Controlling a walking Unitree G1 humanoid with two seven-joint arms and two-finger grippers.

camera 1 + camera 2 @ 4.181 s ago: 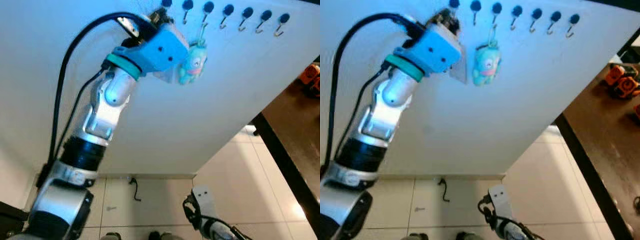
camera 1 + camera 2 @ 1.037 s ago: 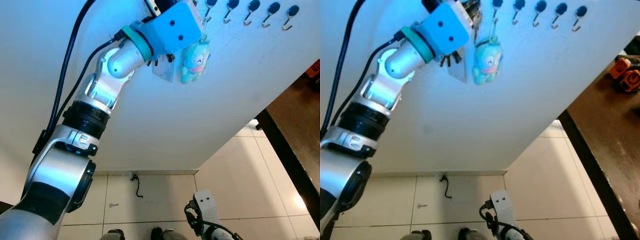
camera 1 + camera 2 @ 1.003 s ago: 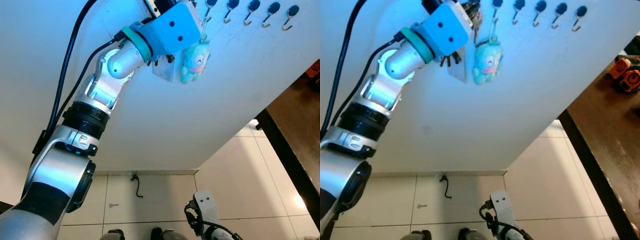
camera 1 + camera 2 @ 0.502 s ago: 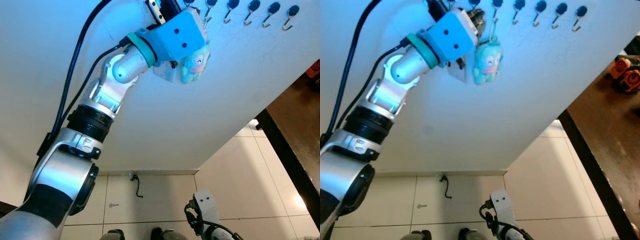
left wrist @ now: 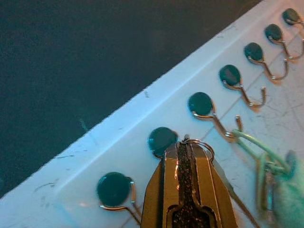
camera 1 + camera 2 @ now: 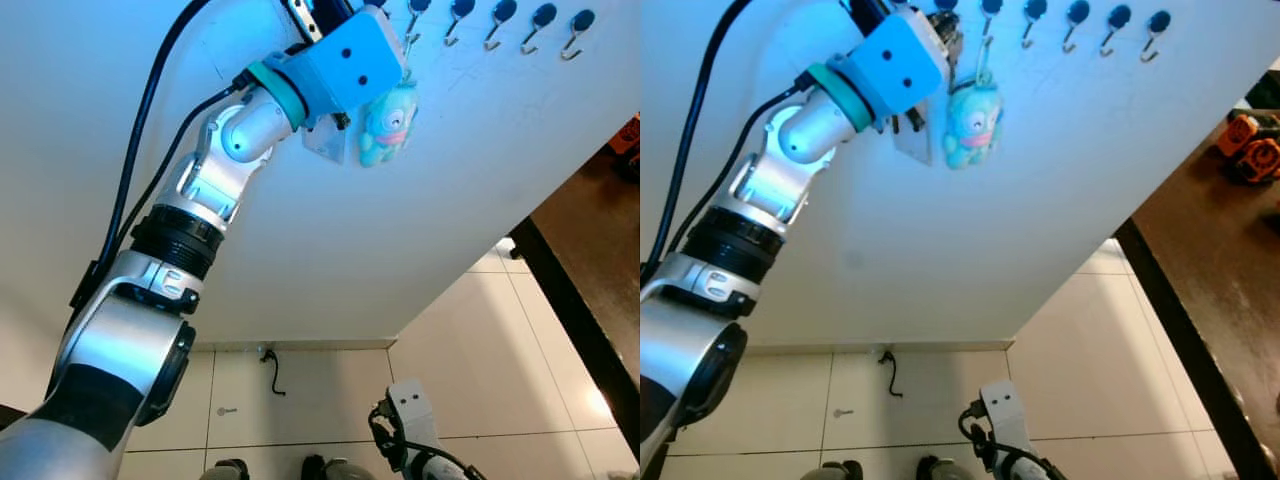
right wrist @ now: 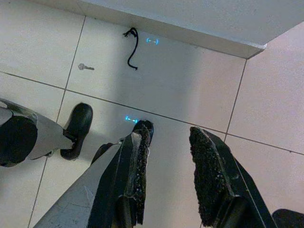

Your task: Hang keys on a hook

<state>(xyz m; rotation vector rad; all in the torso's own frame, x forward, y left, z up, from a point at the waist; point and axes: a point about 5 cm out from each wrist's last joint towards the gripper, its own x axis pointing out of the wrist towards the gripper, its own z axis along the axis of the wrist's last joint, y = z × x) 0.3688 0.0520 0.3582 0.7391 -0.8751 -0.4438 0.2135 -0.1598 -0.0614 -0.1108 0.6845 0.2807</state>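
Left gripper (image 5: 183,156) at the hook rail, key ring pinched and nearly on.

Its fingers are pressed together on the key ring (image 5: 198,142), which sits at the fingertips, touching the target hook (image 5: 163,140) just ahead. Seven hooks run along the rail; one beside the gripper carries a blue plush keychain (image 6: 387,116). The right gripper (image 7: 168,156) hangs low over the floor, fingers apart, far from the job.

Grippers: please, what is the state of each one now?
Left gripper: shut on the key ring, at the hooks.
Right gripper: open, holding nothing.
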